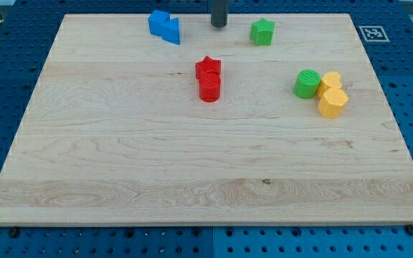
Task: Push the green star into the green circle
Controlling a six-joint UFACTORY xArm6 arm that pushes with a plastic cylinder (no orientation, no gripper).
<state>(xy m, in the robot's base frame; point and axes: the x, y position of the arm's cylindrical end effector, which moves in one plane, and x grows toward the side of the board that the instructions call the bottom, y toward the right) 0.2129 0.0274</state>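
The green star [262, 31] sits near the view's top, right of centre. The green circle [307, 84] stands to its lower right, touching two yellow blocks. My tip [219, 25] rests on the board near the top edge, left of the green star with a gap between them. The rod is dark and comes down from the view's top.
Two yellow blocks [331, 94] lie right of the green circle. A red star [208, 67] and a red circle [209, 89] touch near the centre. Two blue blocks [165, 26] sit at the top left. The wooden board [192, 179] lies on a blue pegboard.
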